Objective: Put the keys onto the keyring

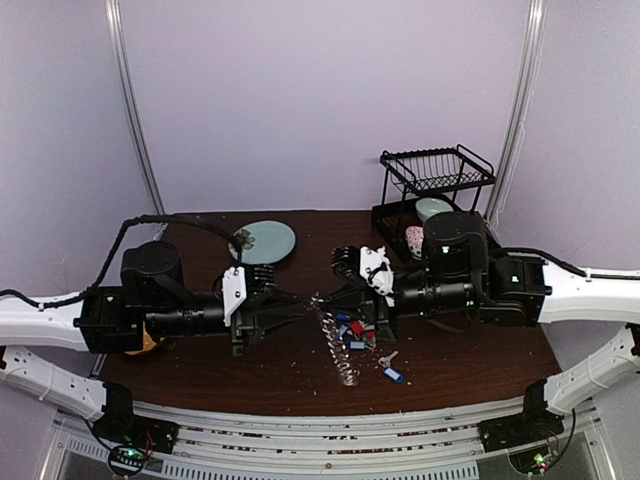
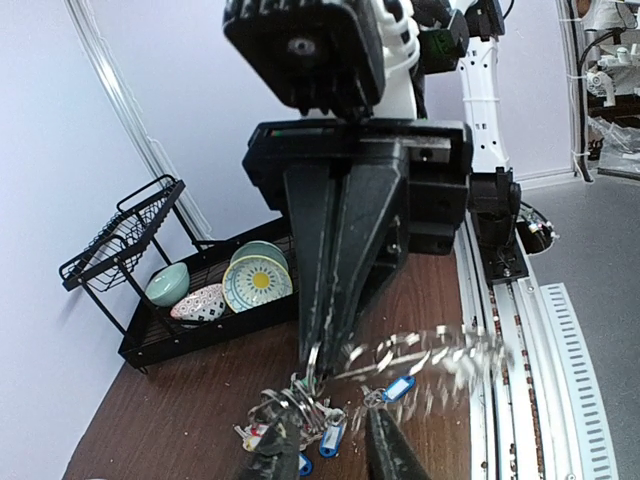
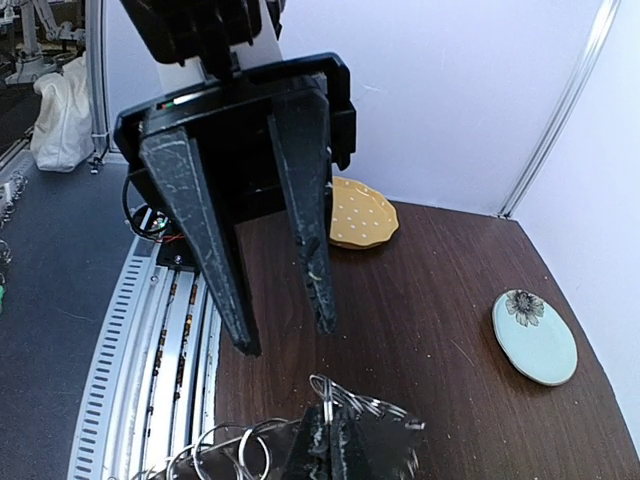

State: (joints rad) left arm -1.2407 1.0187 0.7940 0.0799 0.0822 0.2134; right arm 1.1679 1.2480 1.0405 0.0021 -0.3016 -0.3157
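lilac walls (image 1: 320, 100), dark wood table (image 1: 250, 382)

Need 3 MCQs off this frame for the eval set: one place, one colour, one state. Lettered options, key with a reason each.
1. Where does the dish rack stand?
A. back right of the table
B. front left
C. centre

2. What colour is the tag on the lone key lying right of the keyring?
A. yellow
B. white
C. blue

3. What state is the left pincer in?
A. shut
B. open
C. out of every view

Key:
1 A, the top view shows it at the far right corner.
2 C, the tag reads blue.
3 B, the right wrist view shows its fingers spread with nothing between them; the right pincer is the one gripping the keyring.
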